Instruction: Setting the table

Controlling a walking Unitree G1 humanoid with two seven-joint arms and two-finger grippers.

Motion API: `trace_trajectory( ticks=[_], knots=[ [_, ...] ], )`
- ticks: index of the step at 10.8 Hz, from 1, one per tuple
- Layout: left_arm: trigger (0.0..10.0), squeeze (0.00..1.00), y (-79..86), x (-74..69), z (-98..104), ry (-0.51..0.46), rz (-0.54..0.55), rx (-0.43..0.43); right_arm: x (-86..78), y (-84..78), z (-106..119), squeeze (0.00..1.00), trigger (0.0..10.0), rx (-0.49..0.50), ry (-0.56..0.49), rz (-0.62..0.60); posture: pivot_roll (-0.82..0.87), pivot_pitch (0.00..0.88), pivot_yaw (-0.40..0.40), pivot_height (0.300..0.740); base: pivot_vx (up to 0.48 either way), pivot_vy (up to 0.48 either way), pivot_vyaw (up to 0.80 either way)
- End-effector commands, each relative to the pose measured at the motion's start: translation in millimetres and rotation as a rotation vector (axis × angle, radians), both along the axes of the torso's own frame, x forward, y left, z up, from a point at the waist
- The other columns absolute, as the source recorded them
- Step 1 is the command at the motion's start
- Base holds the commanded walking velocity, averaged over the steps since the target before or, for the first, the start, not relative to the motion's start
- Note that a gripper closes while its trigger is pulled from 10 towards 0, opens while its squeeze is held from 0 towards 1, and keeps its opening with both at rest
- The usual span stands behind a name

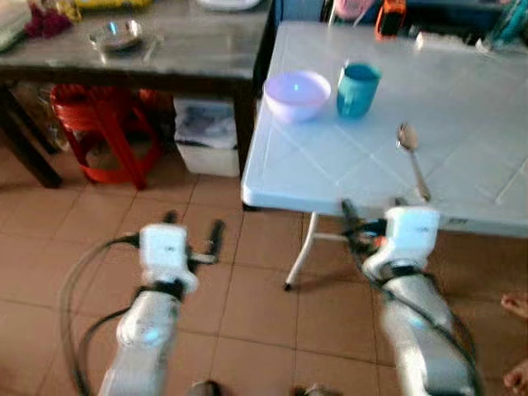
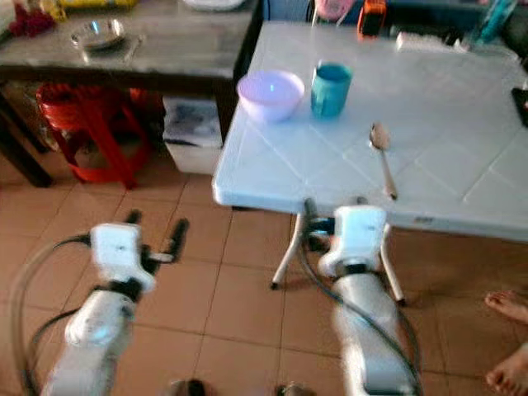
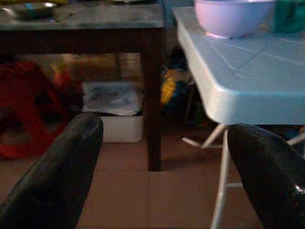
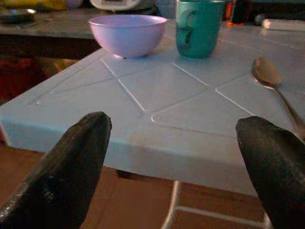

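On the white folding table stand a lavender bowl and a teal mug side by side. A metal spoon lies to their right, nearer the front edge. My right gripper is open and empty just in front of that edge, a little higher than the tabletop; in its wrist view the bowl, mug and spoon lie beyond its fingers. My left gripper is open and empty over the tiled floor, left of the table's corner.
A dark wooden table with a metal dish stands at the left. Under it are a red stool and a white box. A person's bare feet are on the floor at the right. The table's white legs stand below its edge.
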State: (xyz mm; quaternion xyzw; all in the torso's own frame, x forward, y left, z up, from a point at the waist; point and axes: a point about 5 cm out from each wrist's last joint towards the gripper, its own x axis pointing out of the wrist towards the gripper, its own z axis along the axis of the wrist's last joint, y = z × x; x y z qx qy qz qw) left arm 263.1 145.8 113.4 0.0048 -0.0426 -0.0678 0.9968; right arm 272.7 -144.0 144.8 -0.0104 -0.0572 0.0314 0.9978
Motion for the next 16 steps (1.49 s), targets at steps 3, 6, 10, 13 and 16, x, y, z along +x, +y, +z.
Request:
trace_trajectory(
  ticks=[3, 6, 10, 13, 16],
  knots=[
    [10.0, 0.00, -6.5, 3.0, 0.3, 0.005, -0.031, -0.005, 0.7, -9.8, -0.4, 0.00, 10.0, -0.006, 0.004, -0.049, -0.08, 0.190, 0.057, 0.740, 0.000, -0.355, 0.00],
    [10.0, 0.00, -10.0, 4.2, 5.0, -0.021, -0.078, -0.030, 0.8, -7.7, -0.8, 0.00, 10.0, -0.001, 0.002, -0.052, -0.08, 0.191, 0.060, 0.740, 0.000, 0.000, 0.00],
    [10.0, 0.00, -12.6, 0.4, 7.2, -0.033, -0.136, -0.046, 0.7, -6.0, -1.0, 0.00, 10.0, 0.003, 0.000, -0.053, -0.07, 0.194, 0.065, 0.740, 0.244, 0.000, 0.00],
    [10.0, 0.00, -14.5, -0.1, 6.8, -0.031, -0.152, -0.050, -0.5, -8.5, -0.5, 0.00, 10.0, 0.002, -0.004, -0.066, -0.07, 0.200, 0.070, 0.740, 0.423, 0.000, 0.00],
    [10.0, 0.00, -14.8, -1.4, 6.1, -0.027, -0.166, -0.051, -1.9, -7.7, -1.4, 0.00, 10.0, 0.005, -0.002, -0.070, -0.07, 0.203, 0.075, 0.740, 0.426, 0.000, 0.00]
  ],
)
